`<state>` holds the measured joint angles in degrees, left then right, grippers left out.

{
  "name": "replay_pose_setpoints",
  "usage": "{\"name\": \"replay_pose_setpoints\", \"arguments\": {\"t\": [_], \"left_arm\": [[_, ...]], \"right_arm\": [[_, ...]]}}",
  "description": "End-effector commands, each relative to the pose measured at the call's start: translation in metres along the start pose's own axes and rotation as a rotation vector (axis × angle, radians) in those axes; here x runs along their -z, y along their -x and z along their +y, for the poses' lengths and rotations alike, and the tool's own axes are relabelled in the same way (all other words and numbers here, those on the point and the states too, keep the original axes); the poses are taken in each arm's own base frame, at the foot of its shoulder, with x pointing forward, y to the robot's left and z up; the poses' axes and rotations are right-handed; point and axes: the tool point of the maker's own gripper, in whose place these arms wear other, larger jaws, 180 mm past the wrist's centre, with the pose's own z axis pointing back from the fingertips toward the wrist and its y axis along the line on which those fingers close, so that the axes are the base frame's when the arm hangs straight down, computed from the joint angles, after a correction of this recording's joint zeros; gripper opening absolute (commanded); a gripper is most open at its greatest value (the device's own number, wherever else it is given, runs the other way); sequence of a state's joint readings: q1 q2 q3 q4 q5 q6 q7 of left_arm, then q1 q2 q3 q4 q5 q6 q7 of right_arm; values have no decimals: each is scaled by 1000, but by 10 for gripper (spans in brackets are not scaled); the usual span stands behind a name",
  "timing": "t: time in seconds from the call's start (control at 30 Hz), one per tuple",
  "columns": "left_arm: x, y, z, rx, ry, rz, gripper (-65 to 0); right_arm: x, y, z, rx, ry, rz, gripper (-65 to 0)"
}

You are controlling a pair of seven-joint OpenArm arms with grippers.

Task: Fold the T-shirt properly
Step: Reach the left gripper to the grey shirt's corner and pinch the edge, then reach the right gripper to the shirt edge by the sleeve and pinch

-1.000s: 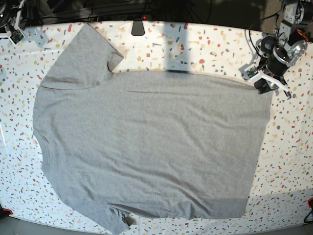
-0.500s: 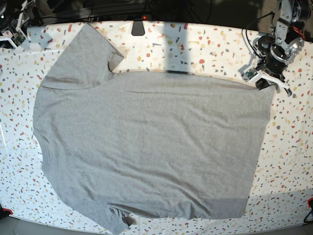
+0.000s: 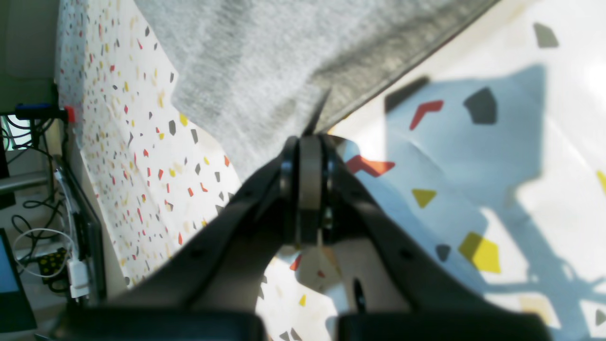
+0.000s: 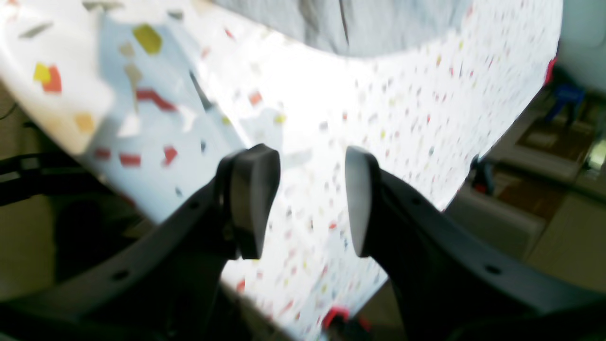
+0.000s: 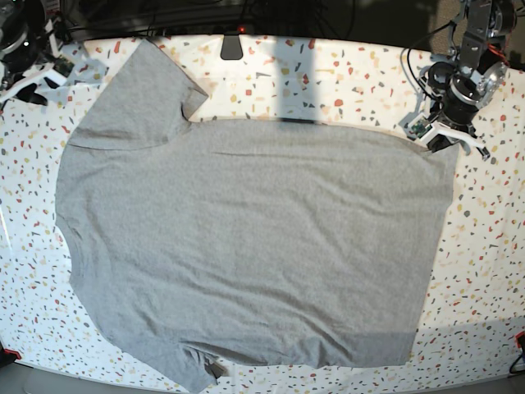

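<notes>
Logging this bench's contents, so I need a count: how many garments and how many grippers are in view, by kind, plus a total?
T-shirt: 1
Grippers: 2, left gripper and right gripper
Total: 3

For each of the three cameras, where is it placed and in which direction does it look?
Base: above the speckled terrazzo-pattern table, looking down on the large light grey cotton T-shirt; both arms show at the far corners.
Left wrist: behind the left gripper, shut at the shirt's hem corner.
Right wrist: behind the open right gripper, over bare table, shirt edge far ahead.
Shared: all three views show shirt and table.
</notes>
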<state>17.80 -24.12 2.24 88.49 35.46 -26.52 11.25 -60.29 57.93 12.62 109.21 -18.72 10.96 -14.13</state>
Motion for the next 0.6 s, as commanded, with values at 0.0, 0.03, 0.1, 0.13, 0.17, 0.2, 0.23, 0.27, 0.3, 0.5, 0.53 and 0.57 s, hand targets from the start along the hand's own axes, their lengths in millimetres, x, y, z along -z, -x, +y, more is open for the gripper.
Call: {"name": "replay_pose_setpoints", "arguments": {"t": [0.0, 0.03, 0.1, 0.13, 0.17, 0.2, 0.23, 0.27, 0.3, 0.5, 0.53, 0.57], "left_arm": [[-1, 5, -10, 4, 47, 20, -650], [-1, 5, -10, 5, 46, 20, -650], [-1, 5, -10, 4, 47, 20, -650], [-1, 5, -10, 5, 46, 20, -650], [-1, 5, -10, 5, 46, 20, -650], [-1, 5, -10, 5, 46, 20, -650], [-1, 5, -10, 5, 46, 20, -650], [-2, 5, -10, 5, 46, 20, -650], [-1, 5, -10, 5, 46, 20, -650], [-2, 5, -10, 5, 46, 20, -650], [-1, 5, -10, 4, 46, 20, -650], [-1, 5, -10, 4, 47, 20, -650]], "right_arm": [[3, -6, -6, -45, 30, -23, -379], [7, -9, -3, -77, 39, -30, -379], [15, -16, 1, -112, 53, -44, -379], [18, -18, 5, -122, 47, -48, -379], [22, -19, 10, -126, 37, -47, -379], [25, -18, 13, -134, 30, -38, -379], [28, -17, 16, -148, 25, -28, -379], [31, -15, 18, -158, 24, -17, -379], [35, -14, 19, -168, 26, -11, -379], [52, -15, 22, -148, 44, -4, -379], [55, -17, 21, -136, 53, -5, -379], [59, -20, 19, -125, 62, -8, -379]]}}
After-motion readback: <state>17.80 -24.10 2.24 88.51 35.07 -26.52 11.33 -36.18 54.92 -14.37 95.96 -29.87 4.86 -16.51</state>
